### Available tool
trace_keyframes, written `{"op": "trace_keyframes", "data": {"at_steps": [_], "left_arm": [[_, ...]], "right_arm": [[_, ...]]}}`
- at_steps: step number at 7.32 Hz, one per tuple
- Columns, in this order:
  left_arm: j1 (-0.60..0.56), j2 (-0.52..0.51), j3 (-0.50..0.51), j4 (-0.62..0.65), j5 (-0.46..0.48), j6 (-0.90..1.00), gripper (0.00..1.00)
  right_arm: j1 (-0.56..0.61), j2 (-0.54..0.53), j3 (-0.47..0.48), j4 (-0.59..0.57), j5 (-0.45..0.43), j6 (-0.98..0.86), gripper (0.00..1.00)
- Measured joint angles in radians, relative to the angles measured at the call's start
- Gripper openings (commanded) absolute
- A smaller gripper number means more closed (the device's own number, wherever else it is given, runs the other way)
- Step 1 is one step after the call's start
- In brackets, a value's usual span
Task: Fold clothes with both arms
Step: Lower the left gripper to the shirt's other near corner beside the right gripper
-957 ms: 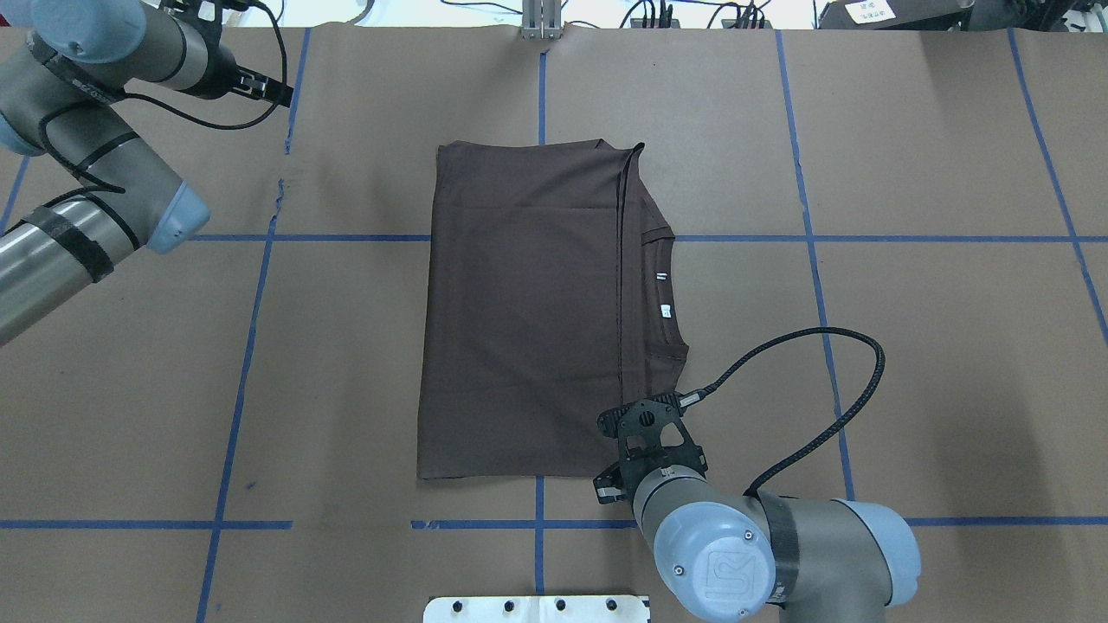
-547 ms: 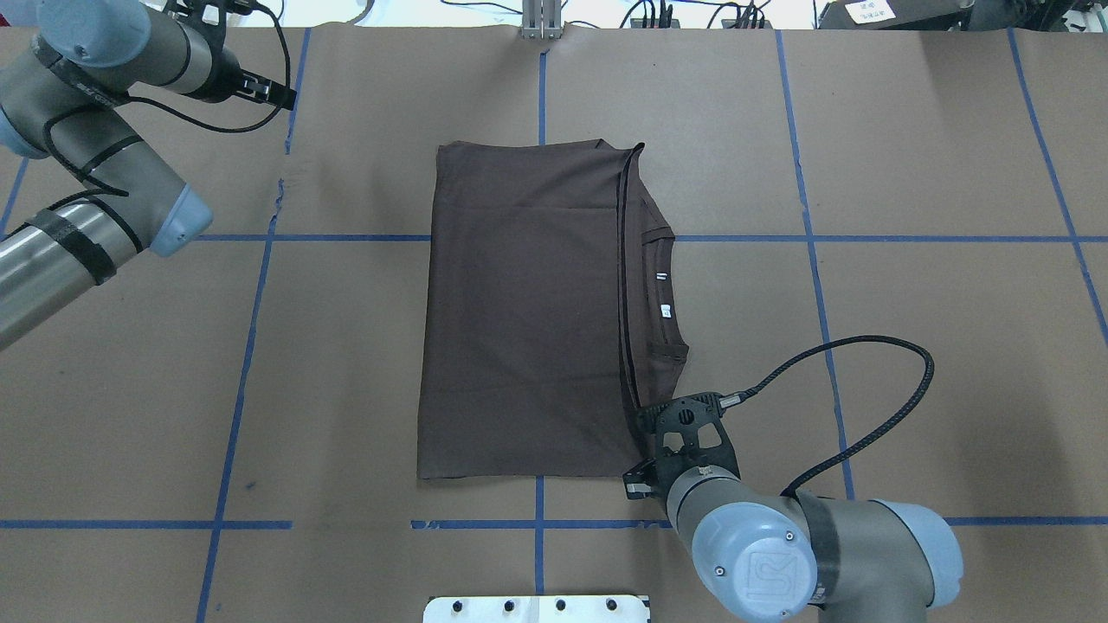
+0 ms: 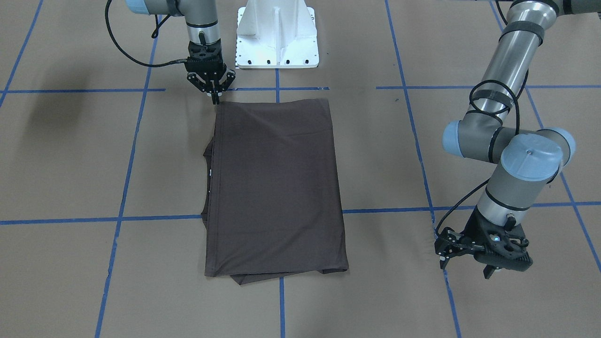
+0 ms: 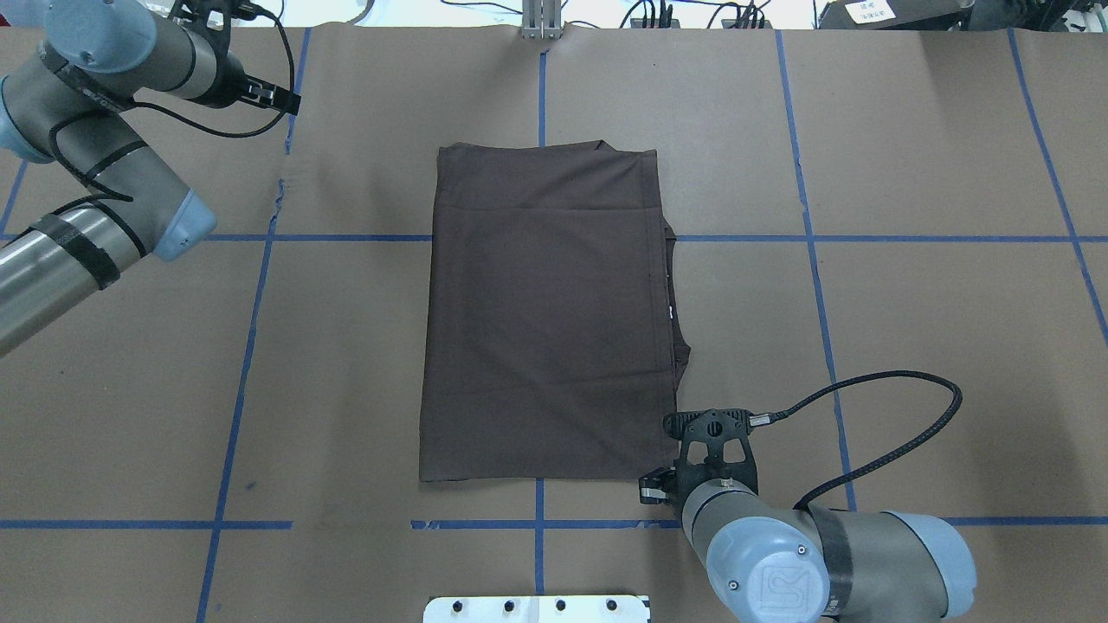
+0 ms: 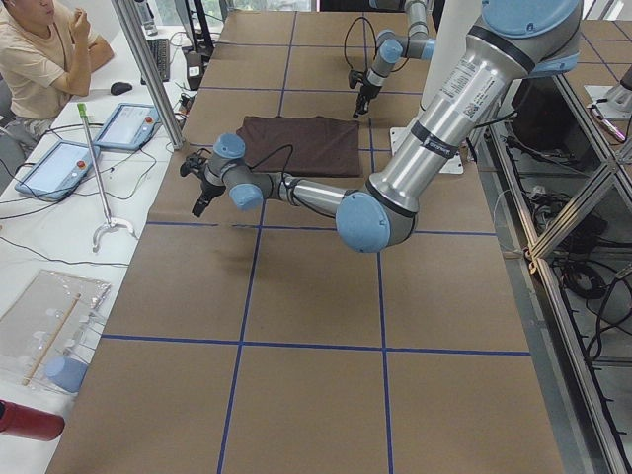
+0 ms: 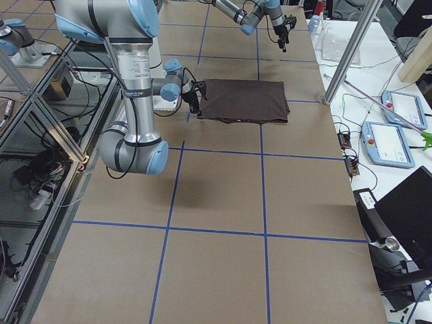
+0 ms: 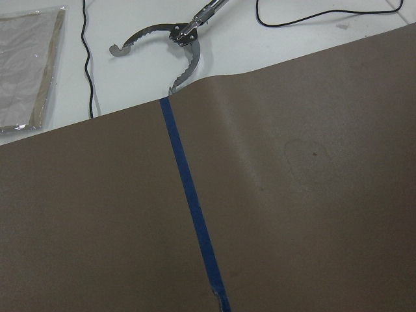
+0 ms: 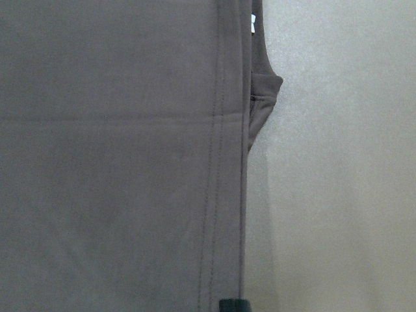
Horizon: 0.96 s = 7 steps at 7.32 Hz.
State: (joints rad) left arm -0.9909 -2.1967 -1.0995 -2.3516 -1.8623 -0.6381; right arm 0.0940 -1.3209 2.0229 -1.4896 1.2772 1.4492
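Midway across the table (image 4: 935, 303), the dark brown T-shirt (image 4: 545, 320) lay flat, folded to a rectangle, its collar (image 4: 682, 350) peeking out along one long side. At the shirt's corner nearest the robot's edge, the right gripper (image 3: 215, 96) pinched the cloth, jaws pressed together. Near the far edge, well apart, the left gripper (image 3: 466, 267) hung with jaws spread.
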Motion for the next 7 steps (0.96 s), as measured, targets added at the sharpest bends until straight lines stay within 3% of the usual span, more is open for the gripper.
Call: {"op": "trace_keyframes", "data": {"at_steps": [3,4,6,7], "left_arm": [[0.049,0.046,-0.138,0.010,-0.034,-0.097,1.00],[0.093,0.106,-0.252,0.013,-0.037,-0.205,1.00],[0.236,0.265,-0.519,0.015,-0.014,-0.477,0.84],[0.331,0.329,-0.622,0.015,0.040,-0.626,0.79]], "right_arm": [[0.050,-0.007,0.047,0.124,0.038,0.012,1.00],[0.085,-0.016,0.053,0.171,0.059,0.033,1.00],[0.141,-0.016,0.061,0.199,0.086,0.074,1.00],[0.157,-0.016,0.062,0.201,0.091,0.081,1.00]]}}
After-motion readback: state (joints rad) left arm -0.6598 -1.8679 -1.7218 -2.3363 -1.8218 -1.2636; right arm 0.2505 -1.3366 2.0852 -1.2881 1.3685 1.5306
